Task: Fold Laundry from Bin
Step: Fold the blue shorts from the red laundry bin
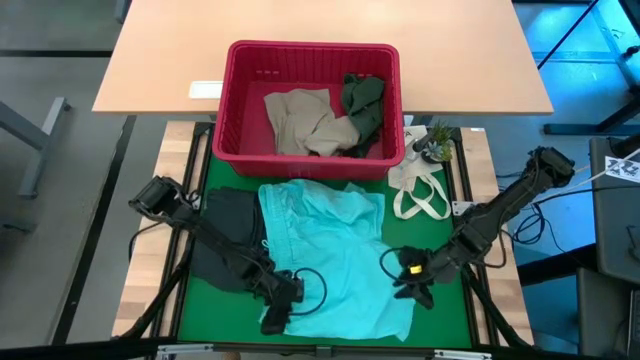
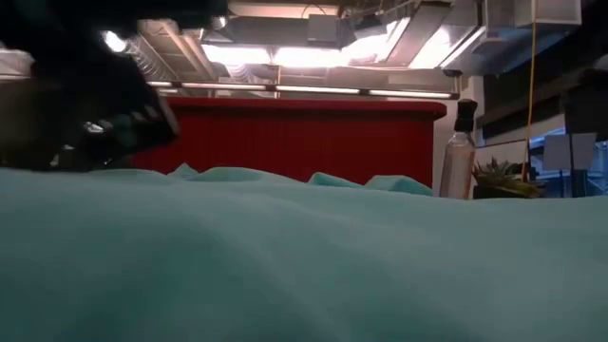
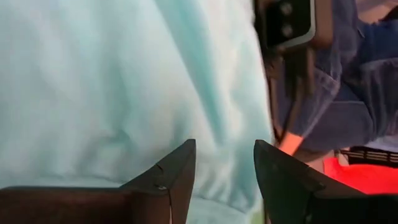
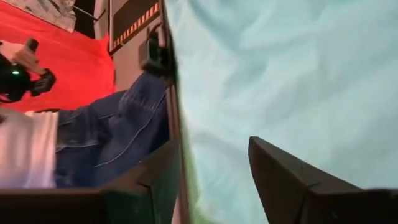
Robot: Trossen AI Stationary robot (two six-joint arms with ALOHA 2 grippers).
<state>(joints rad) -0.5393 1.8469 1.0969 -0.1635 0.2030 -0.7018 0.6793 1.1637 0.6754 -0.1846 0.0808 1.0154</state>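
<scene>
Teal garment spread at the counter's near edge, both tools parted over it.

The left tool [image 1: 277,318] and right tool [image 1: 418,288] stand with fingers apart, gripping nothing, at the teal garment's [image 1: 335,255] near corners. A black garment [image 1: 228,235] lies partly hidden beneath it. Farther back, the red bin [image 1: 310,150] holds beige [image 1: 300,120] and olive [image 1: 362,105] garments, partly bunched.
</scene>
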